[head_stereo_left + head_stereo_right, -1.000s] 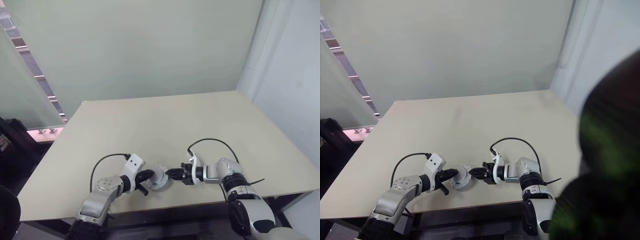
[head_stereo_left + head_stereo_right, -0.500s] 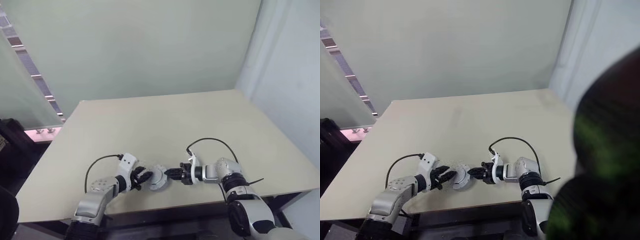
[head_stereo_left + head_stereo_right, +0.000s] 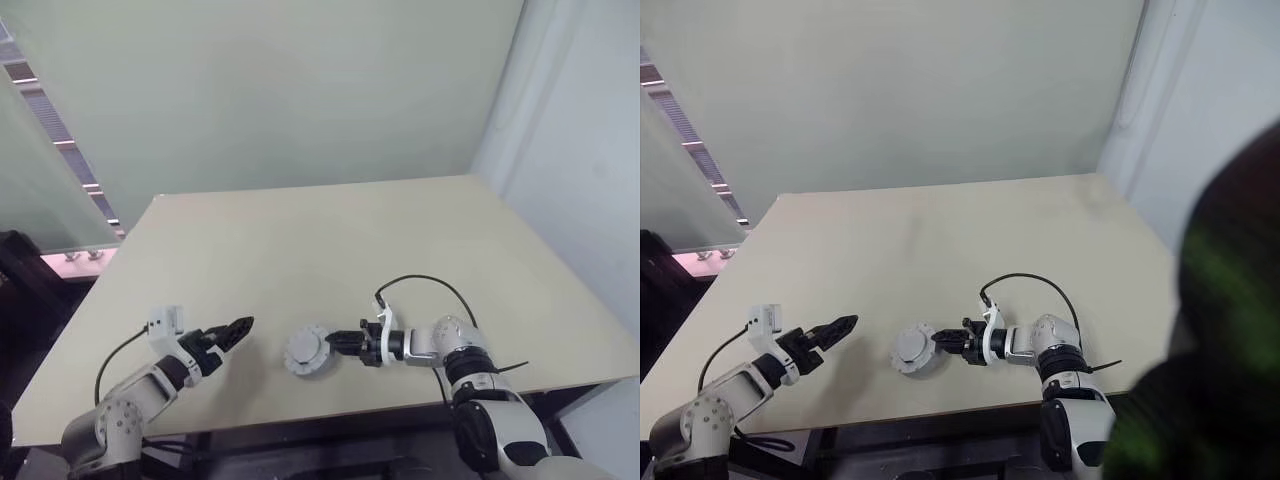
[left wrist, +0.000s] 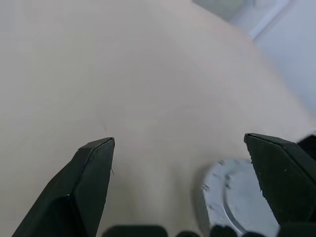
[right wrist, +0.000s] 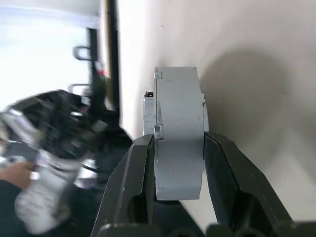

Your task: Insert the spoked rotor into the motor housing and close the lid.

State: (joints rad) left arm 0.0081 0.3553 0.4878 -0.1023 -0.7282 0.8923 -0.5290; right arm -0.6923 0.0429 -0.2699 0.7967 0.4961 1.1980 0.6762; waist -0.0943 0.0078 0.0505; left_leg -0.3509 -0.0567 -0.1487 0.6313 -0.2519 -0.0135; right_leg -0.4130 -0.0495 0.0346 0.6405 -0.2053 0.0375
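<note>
Right claw (image 5: pixel 178 163) clamps motor housing (image 5: pixel 178 128) edgewise.

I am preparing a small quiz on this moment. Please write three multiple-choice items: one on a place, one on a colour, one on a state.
1. Where is the grey round assembly?
A. far table corner
B. near table edge, at the right gripper
C. on the floor

2. What colour is the table?
A. beige
B. blue
C. black

3. How is the left gripper?
A. shut on the assembly
B. open, apart from it
C. holding a cable

Key: 1 B, both eye views show it there; 2 A, plain beige top; 3 B, its jaws stand wide in the left wrist view.
</note>
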